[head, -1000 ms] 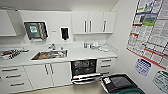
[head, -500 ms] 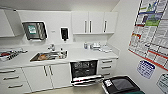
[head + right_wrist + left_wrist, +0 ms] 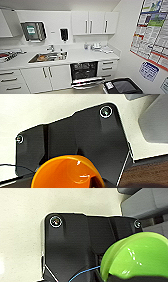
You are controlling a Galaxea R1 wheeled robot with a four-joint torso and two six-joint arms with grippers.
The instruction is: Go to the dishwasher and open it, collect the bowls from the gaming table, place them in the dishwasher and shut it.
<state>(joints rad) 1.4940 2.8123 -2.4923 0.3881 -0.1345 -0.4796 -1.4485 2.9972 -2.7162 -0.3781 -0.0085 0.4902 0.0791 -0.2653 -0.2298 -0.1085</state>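
Dishwasher (image 3: 83,71) door down, cavity facing camera

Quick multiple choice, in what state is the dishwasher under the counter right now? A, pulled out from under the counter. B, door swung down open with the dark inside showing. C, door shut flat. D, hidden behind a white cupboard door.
B: in the head view the dishwasher shows its dark inside, and its silver door hangs down in front.
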